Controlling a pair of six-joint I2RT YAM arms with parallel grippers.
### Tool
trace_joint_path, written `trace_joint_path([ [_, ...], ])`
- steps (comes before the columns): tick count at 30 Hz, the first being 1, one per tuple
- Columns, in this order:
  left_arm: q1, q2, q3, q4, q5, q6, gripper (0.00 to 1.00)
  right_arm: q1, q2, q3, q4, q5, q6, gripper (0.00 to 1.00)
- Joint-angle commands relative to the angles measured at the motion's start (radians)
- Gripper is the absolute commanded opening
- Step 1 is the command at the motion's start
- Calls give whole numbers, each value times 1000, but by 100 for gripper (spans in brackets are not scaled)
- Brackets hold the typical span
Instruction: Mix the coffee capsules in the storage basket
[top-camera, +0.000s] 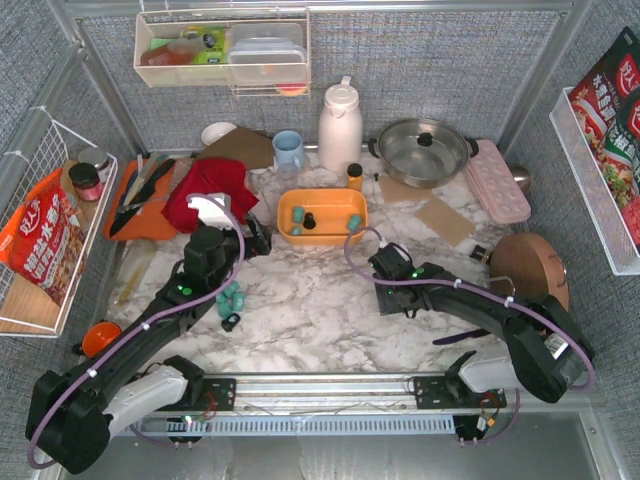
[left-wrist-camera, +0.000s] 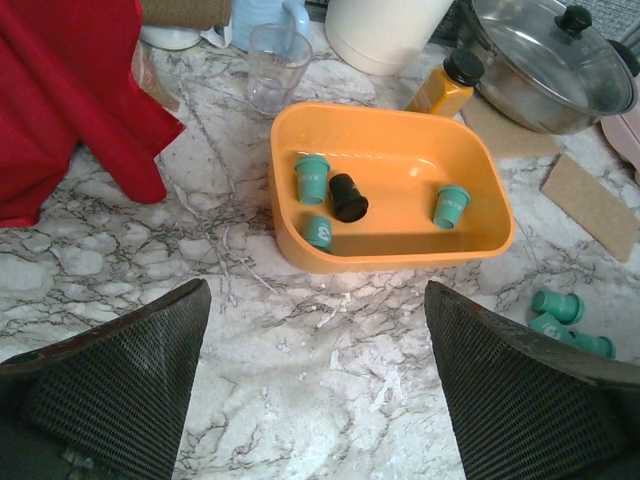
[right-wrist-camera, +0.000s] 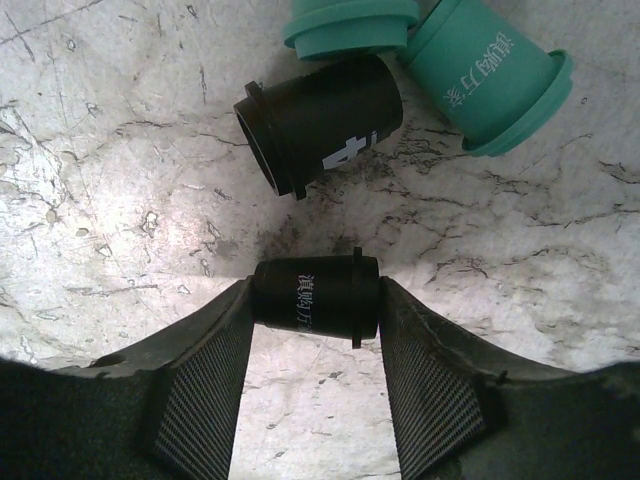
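Black capsule (right-wrist-camera: 315, 292) pinched in right claw (right-wrist-camera: 315, 305); left claw (left-wrist-camera: 315, 295) spread, empty, before basket (left-wrist-camera: 400, 252).

We're looking at a staged kitchen counter inside a lab-style robot cell. We're seeing kitchen stuff crowding a marble-patterned table (top-camera: 320, 310): lidded steel pot (top-camera: 422, 150), white thermos jug (top-camera: 340, 125), blue mug (top-camera: 288, 150), orange cutting board (top-camera: 160, 228) carrying knives (top-camera: 140, 190), pink egg tray (top-camera: 498, 180), storage basket (top-camera: 322, 192) holding coffee capsules (top-camera: 297, 213). We're noting a white wire rack (top-camera: 70, 138) holding a snack bag (top-camera: 45, 240), a wall shelf (top-camera: 225, 50) carrying food boxes, and food packets (top-camera: 610, 100) sitting at right. We're reading the lab side from grey fabric walls (top-camera: 440, 60), aluminium framing (top-camera: 330, 385), and a left arm (top-camera: 150, 320) and right arm (top-camera: 480, 300) bolted at the near edge.
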Motion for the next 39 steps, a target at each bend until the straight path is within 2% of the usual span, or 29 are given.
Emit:
trace_joint_path([
  [1,0,4,-4,55,5,-8,96,2,-4,-3,1,23,-6,54],
  [4,-1,7,-10,67,4,-23,96,2,-2,-2,4,14,-13,45],
  [10,0,32,23,24,34,-17,97,4,-27,7,8,-10,-33,37],
  [16,0,65,61,-2,107,-17,97,21,-170,44,45,-70,-151,36],
  [20,-1,102,95,-9,225,-8,95,45,-339,2,223,-144,-309,36],
  [24,-1,155,149,-31,356,-9,90,67,-482,-112,567,-245,-502,36],
  [28,-2,205,188,-56,429,-15,85,76,-525,-212,839,-398,-752,40],
  [31,-7,228,206,-54,488,-29,79,81,-508,-233,928,-487,-938,47],
  [35,-37,249,221,-49,545,-19,70,91,-456,-247,999,-550,-1148,47],
  [39,-109,266,237,-57,563,42,68,100,-419,-243,1022,-572,-1250,47],
])
